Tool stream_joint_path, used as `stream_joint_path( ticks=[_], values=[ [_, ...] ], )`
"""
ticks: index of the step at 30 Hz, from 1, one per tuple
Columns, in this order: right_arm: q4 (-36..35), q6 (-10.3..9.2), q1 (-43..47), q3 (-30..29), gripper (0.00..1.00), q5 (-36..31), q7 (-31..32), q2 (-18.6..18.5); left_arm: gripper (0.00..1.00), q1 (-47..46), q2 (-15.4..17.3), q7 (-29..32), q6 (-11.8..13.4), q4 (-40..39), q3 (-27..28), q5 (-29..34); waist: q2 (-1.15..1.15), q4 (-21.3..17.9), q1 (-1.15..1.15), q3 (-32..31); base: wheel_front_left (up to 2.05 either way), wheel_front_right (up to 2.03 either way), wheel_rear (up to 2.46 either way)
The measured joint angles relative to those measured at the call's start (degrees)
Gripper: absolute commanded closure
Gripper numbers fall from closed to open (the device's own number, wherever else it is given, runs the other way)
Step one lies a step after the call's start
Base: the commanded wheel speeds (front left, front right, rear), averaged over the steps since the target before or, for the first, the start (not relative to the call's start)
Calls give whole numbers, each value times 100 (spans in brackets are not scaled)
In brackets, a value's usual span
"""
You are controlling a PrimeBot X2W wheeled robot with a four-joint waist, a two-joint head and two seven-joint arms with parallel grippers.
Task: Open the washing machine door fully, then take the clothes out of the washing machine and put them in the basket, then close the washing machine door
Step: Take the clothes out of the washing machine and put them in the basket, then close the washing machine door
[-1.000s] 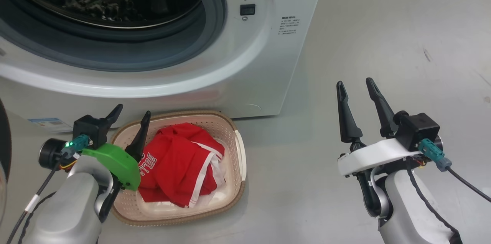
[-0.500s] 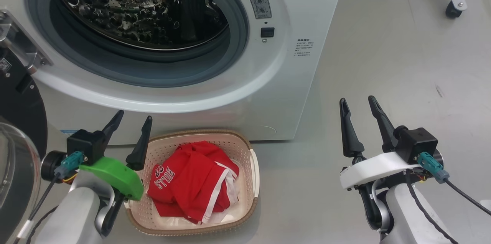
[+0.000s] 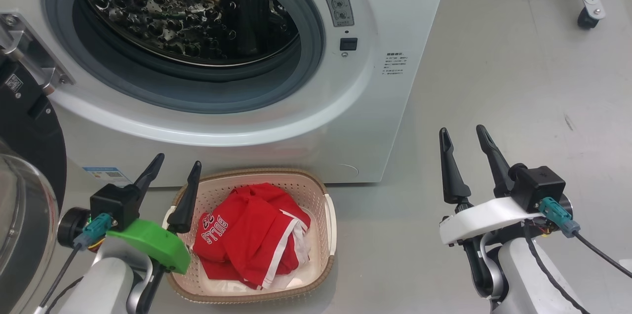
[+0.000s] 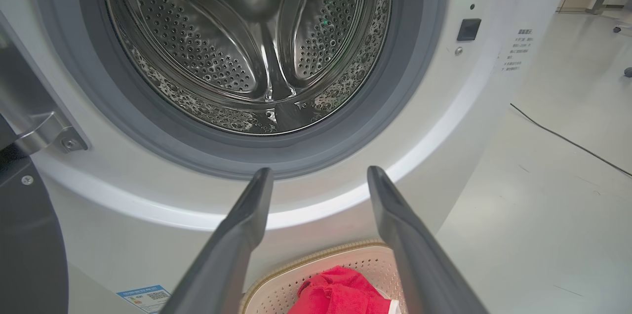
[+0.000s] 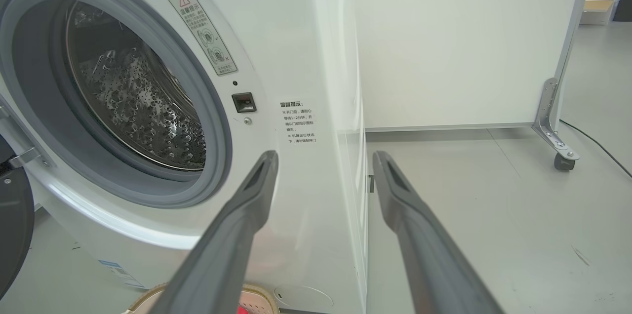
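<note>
Standing spread wide, both pairs of fingers are found empty. The left gripper [image 3: 178,160] is held over the left edge of the basket [image 3: 266,172], and the right gripper [image 3: 461,129] over the floor, well apart. Crumpled red clothes [image 3: 252,240] with white trim and "BULLS" lettering are seen in the cream basket, before the washing machine [image 3: 385,18]. The washing machine door [image 3: 34,141] is swung open at left.

The clothes [image 3: 252,245] bore white "BULLS" lettering and what looked like 23. The washing machine [image 3: 375,106] carried a warning-triangle sticker [image 3: 335,0], small Chinese print [image 5: 297,123] headed "温馨提示", and an illegible blue label [image 3: 106,174].
</note>
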Motion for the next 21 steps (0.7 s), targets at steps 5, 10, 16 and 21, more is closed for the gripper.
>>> stream_joint_path(
  ticks=[5,10,16,21],
  values=[
    [0,7,30,-5,0,-1,0,1,0,104,9,0,49,-170,13,142,0,3,0,1,0,0,0],
    [0,31,42,-12,0,-2,0,1,0,243,-21,-1,87,-358,121,181,0,5,0,-4,0,0,0],
    [0,32,62,-33,0,-36,0,1,0,372,-74,-1,174,-644,330,235,0,16,0,-24,0,0,0],
    [0,49,66,-41,0,-36,0,1,0,460,-113,-1,205,-894,482,347,0,31,0,-51,0,0,0]
  ],
)
